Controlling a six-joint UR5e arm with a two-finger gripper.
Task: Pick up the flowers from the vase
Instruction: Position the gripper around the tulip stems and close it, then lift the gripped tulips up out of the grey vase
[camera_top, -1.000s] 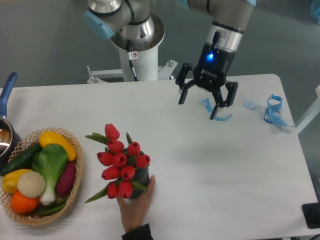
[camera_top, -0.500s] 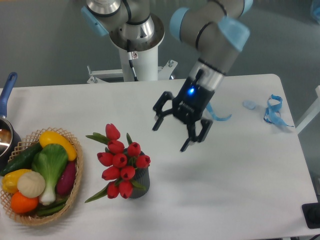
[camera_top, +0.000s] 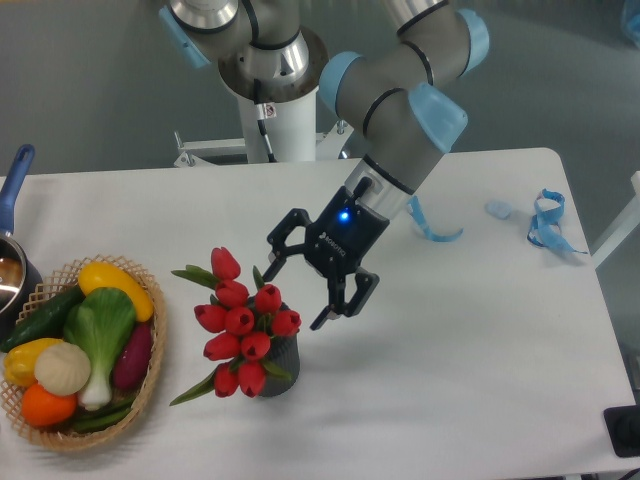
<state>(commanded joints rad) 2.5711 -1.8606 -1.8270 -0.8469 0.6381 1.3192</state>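
Note:
The flowers (camera_top: 240, 320), a bunch of red tulip buds with green leaves, stand in the vase (camera_top: 283, 361), a small dark grey ribbed cylinder left of the table's middle. The bunch spreads wider than the vase and hides its mouth. My gripper (camera_top: 297, 283) hangs just right of and slightly above the top buds, tilted toward them. It is open, with nothing between its black fingers (camera_top: 338, 305). One finger reaches close to the uppermost right bud; I cannot tell whether they touch.
A wicker basket (camera_top: 148, 385) of colourful vegetables sits at the front left. A pot with a blue handle (camera_top: 12, 185) pokes in at the left edge. Blue ribbon scraps (camera_top: 548, 222) lie at the back right. The white robot base (camera_top: 280, 110) stands behind the table.
The arm has swung left and down from the back right toward the flowers. A person's hand that held the vase one second ago has gone from view. The gripper has stayed open.

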